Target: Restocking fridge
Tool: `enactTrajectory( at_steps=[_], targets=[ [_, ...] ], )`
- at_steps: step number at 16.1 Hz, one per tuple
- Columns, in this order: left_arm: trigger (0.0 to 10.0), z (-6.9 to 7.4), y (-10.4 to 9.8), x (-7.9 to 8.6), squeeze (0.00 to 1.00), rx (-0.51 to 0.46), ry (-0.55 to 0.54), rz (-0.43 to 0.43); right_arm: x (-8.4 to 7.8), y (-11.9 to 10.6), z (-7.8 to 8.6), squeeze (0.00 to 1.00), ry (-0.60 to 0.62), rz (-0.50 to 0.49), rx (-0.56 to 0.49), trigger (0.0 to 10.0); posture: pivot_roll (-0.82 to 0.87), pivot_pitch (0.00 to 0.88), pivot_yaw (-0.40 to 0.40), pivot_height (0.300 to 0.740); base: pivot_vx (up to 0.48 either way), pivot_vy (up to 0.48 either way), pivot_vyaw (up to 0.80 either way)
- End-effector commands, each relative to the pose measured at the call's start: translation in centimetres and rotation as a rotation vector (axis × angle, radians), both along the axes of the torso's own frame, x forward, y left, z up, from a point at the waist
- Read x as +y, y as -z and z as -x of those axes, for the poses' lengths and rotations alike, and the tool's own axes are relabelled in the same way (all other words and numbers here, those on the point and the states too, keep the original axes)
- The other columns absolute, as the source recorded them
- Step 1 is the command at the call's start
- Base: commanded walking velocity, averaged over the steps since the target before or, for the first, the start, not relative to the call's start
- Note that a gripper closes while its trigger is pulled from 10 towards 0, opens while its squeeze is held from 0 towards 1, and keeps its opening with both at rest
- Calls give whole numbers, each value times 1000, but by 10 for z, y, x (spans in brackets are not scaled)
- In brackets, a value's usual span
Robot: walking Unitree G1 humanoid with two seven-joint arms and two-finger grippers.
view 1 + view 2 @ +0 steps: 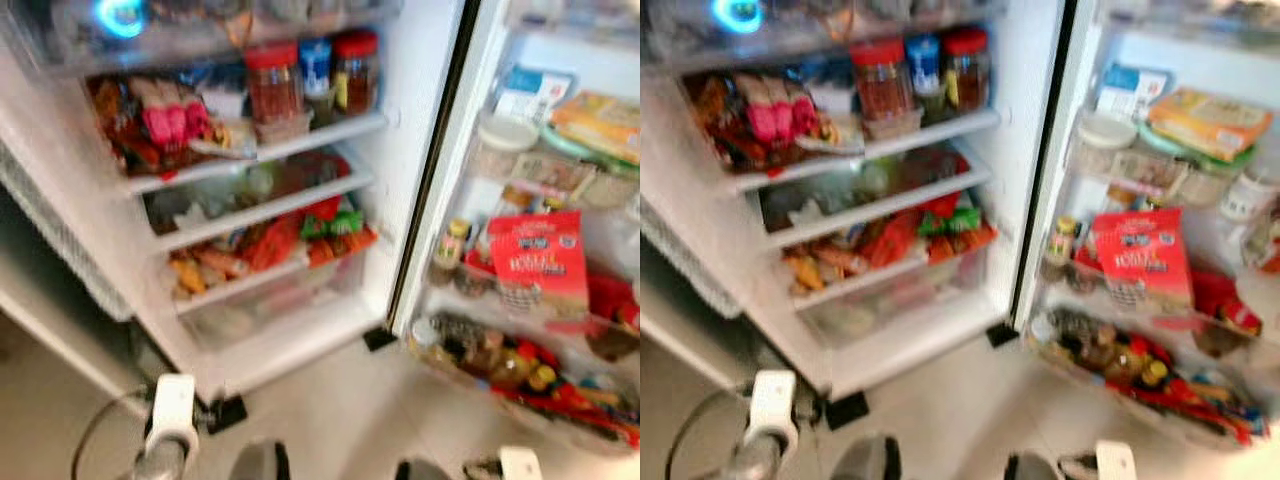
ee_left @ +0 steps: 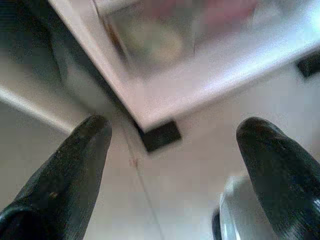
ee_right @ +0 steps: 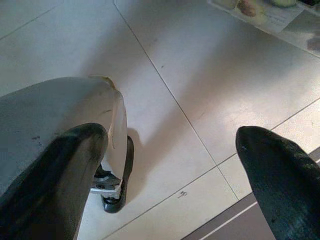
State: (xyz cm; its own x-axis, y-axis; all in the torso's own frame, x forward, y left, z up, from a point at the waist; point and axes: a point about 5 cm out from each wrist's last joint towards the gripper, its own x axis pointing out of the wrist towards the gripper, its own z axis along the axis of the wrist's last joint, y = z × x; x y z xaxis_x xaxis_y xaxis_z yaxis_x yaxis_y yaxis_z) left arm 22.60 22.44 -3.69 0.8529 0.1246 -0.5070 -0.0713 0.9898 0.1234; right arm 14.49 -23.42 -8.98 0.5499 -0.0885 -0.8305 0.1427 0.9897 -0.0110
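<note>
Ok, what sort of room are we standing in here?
Most likely a home kitchen: an open fridge with packed shelves, jars and door bins, on a tiled floor.

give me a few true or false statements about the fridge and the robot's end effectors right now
1. The fridge is closed. False: it stands open, with its shelves and door racks showing.
2. Red-lidded jars stand on an upper shelf. True.
3. The left end effector is shut on a jar. False: its fingers are apart and hold nothing.
4. A red packet sits in the door rack. True.
5. The right end effector is open above the tiled floor. True.
</note>
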Motion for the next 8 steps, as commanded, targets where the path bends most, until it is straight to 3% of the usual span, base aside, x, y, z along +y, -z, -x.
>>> enactTrajectory(
  at_steps=[1, 3, 5, 8],
  targets=[
    [10000, 4, 6, 6, 0, 72, -5, -16, 9, 3, 2, 0, -16, -24, 16, 10000, 58, 68, 3, 643, 0, 0, 0],
    [10000, 13, 16, 5, 0, 157, 7, -28, 10, 3, 2, 0, -18, -23, 18, 10000, 55, 62, 5, 643, 0, 0, 0],
    [10000, 24, 26, 4, 0, 238, -3, -23, 11, 4, 2, 0, -16, -25, 18, 10000, 42, 47, 14, 643, 0, 308, 0],
    [10000, 27, 28, 0, 0, 246, -8, -11, 13, 4, 3, 0, -8, -29, 16, 10000, 30, 39, 20, 643, 0, 310, 0]
  ],
)
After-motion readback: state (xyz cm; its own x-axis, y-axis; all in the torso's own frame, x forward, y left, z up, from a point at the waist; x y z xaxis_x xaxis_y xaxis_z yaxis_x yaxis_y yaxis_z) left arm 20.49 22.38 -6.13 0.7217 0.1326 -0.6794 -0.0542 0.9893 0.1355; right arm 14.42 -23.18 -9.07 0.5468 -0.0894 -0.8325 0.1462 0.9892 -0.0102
